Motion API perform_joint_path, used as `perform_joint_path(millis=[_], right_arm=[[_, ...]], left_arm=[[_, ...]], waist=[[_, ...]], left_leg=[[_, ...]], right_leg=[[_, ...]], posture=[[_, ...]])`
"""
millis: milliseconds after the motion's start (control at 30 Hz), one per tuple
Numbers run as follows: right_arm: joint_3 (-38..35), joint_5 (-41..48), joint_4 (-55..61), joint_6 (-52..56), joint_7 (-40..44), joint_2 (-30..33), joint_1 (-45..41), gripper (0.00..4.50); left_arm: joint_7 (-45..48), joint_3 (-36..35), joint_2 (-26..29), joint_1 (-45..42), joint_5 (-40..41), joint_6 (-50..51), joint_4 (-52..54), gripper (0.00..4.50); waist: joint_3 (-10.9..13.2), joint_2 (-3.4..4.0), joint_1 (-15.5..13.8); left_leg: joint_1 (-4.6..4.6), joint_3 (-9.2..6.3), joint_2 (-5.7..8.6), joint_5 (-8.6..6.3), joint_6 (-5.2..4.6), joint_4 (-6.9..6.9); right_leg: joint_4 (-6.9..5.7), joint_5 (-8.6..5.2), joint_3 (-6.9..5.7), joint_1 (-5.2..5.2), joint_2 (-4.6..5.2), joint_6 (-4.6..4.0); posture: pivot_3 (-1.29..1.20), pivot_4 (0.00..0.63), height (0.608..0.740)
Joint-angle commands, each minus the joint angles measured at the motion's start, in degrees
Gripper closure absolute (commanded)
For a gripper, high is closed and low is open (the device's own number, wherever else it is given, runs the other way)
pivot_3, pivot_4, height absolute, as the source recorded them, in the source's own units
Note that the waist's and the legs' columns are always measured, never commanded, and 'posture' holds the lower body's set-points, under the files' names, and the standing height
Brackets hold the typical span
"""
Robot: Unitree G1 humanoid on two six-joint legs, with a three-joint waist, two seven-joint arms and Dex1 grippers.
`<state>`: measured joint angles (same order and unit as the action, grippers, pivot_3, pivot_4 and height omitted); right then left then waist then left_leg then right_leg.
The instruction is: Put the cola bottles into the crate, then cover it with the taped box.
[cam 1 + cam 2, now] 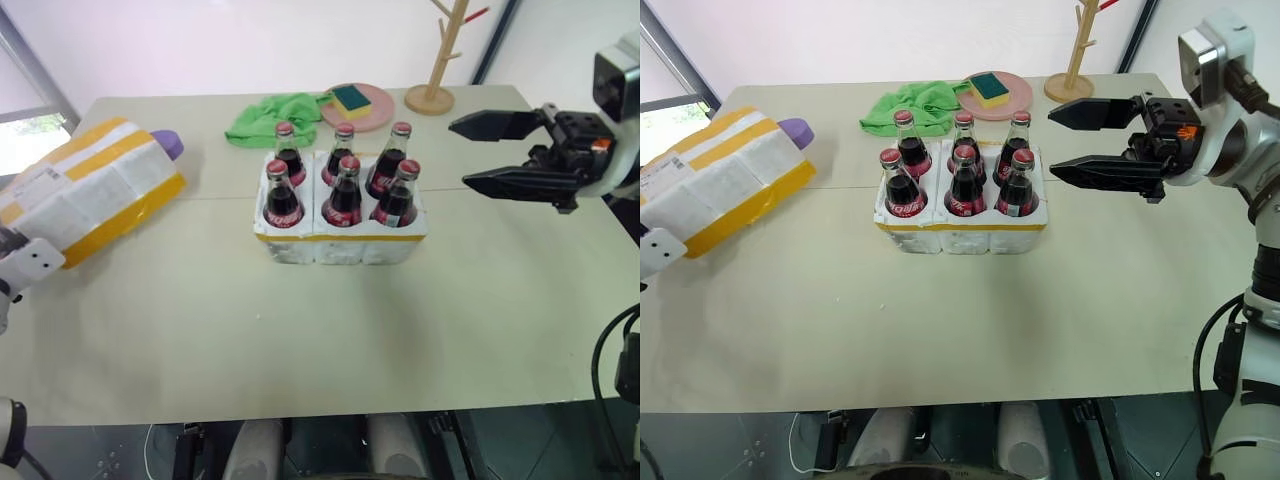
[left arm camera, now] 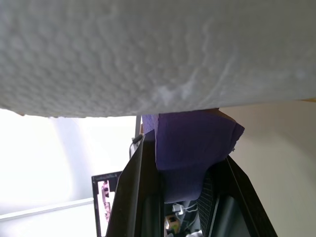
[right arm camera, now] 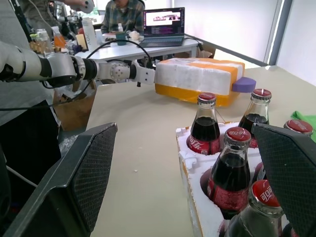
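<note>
Six cola bottles (image 1: 345,190), each red-capped, are seated upright in the crate (image 1: 340,243), three in the back row and three in the front. The crate is placed near the middle of the table (image 1: 300,340). One taped box (image 1: 90,190) is found at the table's left edge, tilted, with one purple block (image 1: 167,143) at its far end. The left gripper (image 2: 180,197) is seen clamped shut on the taped box, the purple block lying between its fingers. The right gripper (image 1: 1102,142) is held level beside the crate, apart from the bottles, with its jaws wide and nothing in them. One green cloth (image 1: 272,117), one pink plate (image 1: 362,108) bearing one sponge (image 1: 350,97), and one wooden stand (image 1: 437,60) are noted behind the crate.
</note>
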<state>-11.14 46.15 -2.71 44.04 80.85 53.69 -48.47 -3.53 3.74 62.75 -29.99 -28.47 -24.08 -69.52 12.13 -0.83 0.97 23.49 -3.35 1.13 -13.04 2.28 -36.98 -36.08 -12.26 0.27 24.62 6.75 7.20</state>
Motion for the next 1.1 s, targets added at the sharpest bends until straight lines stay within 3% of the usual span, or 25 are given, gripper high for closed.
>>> perform_joint_path(millis=[33, 300, 633, 900, 1100], right_arm=[[-1.10, -1.31, -0.87, -2.63, 1.04, 1.42, -0.40, 0.00], [-1.55, -2.76, -5.98, -2.59, 1.66, 2.78, -0.81, 0.00], [-1.83, -5.65, -7.51, -8.21, -0.27, 1.18, 1.18, 0.00], [-3.37, -6.10, -7.10, -9.24, -0.90, 2.40, 5.00, 0.00], [-6.10, -5.79, -6.75, -9.13, -1.00, 4.68, 7.76, 0.00]], left_arm=[[1.42, -1.47, 4.24, -0.31, 2.42, -1.77, 2.65, 4.22], [7.59, -3.79, 9.17, -4.17, 5.86, -3.90, 12.52, 4.22], [15.52, -3.99, 8.69, -12.98, 6.88, -2.22, 24.47, 4.22], [24.40, -2.53, 3.63, -24.42, 8.22, 0.83, 33.40, 4.22], [32.34, -1.09, -2.69, -26.52, 9.91, 4.91, 45.42, 4.22]], waist=[[0.00, -0.01, -0.05], [0.00, -0.04, -0.32], [0.02, -0.06, 0.08], [0.02, -0.10, -0.20], [0.02, -0.10, -0.16]], left_leg=[[0.00, 0.00, 0.00, 0.00, 0.00, 0.00], [0.03, 0.00, 0.00, 0.00, 0.00, -0.02], [0.04, 0.02, 0.01, 0.00, 0.00, -0.02], [0.07, 0.00, 0.03, 0.01, -0.01, -0.10], [0.07, -0.01, 0.03, 0.01, -0.02, -0.13]], right_leg=[[0.00, 0.00, 0.00, 0.00, 0.00, 0.00], [0.03, 0.00, 0.00, -0.01, 0.01, -0.01], [0.02, -0.01, 0.01, -0.01, -0.02, 0.00], [0.02, -0.01, 0.01, -0.06, -0.03, 0.03], [0.02, -0.01, 0.02, -0.08, -0.03, 0.04]], posture=[[0.00, 0.150, 0.740], [0.00, 0.150, 0.740], [0.00, 0.150, 0.740], [0.00, 0.150, 0.740], [0.00, 0.150, 0.740]])
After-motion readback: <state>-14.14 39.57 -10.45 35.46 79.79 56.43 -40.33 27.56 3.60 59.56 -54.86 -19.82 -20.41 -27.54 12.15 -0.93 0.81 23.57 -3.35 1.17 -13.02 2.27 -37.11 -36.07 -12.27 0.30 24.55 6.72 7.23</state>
